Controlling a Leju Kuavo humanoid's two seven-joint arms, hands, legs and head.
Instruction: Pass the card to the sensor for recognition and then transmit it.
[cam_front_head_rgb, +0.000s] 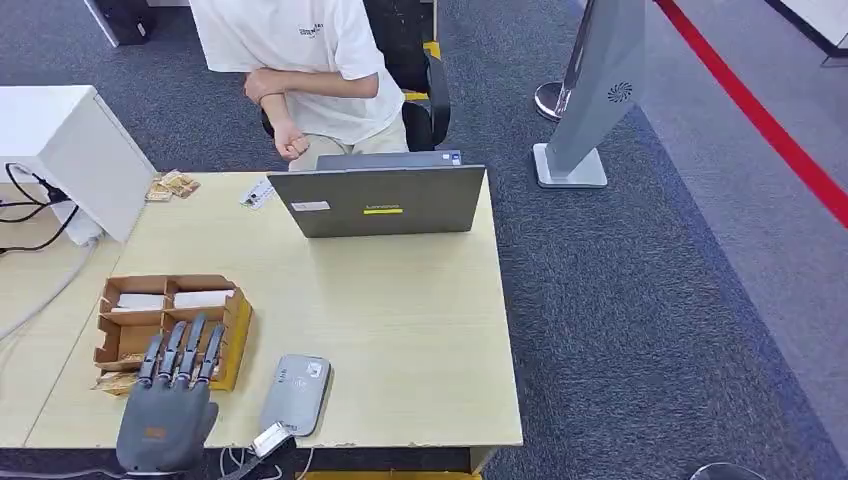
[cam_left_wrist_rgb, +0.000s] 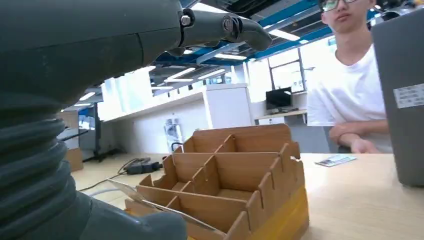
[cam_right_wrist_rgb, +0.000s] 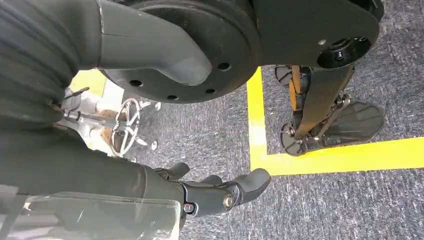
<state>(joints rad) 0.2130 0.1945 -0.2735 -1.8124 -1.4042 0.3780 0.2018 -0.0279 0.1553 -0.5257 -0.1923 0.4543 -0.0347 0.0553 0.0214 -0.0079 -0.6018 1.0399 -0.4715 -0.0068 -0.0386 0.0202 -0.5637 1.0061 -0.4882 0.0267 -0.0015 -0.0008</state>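
Cardboard box with dividers sits at about eight o'clock on the pale wooden table, and the robot's left hand hovers over its near edge with fingers stretched forward and spread, gripping nothing. In the left wrist view the box shows its slotted compartments close up, and a thin card leans out of the nearest one, just under the hand. Two pale cards lie flat in the far compartments of the box. Just beside the box, toward six o'clock, lies the grey sensor — a flat rounded pad with a small white tag at its far end. A grey laptop stands open at twelve o'clock, its lid turned toward the robot, and a person in a white shirt sits behind it with arms folded. A loose card rests on the table at eleven o'clock, near some small brown packets. The right hand hangs over grey carpet and yellow floor tape — its fingers are loosely curled, apart, around nothing.
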